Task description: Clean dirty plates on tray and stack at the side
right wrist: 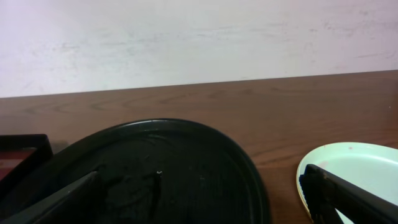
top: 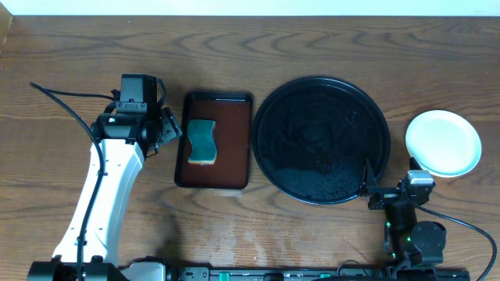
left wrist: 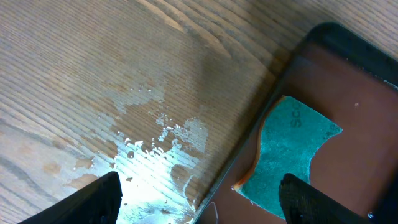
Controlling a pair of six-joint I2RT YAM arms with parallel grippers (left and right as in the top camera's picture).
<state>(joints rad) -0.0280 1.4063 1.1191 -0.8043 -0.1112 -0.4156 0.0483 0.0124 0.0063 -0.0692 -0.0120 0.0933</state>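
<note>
- Only the overhead view shows the full layout. The round black tray [top: 312, 117] sits right of centre. The pale plate [top: 443, 143] sits at the right edge on the wood table [top: 70, 55], just beside the tray with a gap between them. Can't tell whether more plates lie under it.
- The rectangular dark-brown tray [top: 226, 117] is left of centre, with a teal sponge [top: 201, 140] lying in it.
- Only the left wrist view shows a wet patch [left wrist: 149, 143] glaring on the wood beside the brown tray's edge.
- The right wrist view best shows the pale wall [right wrist: 199, 43] behind the table.
- The left gripper [top: 168, 133] is spread wide and empty, straddling the brown tray's left edge. It is well apart from the plate.
- The right gripper [right wrist: 202, 202] is fully spread and empty. Its lower-left finger is over the black tray and its lower-right finger is over the plate's near rim.
</note>
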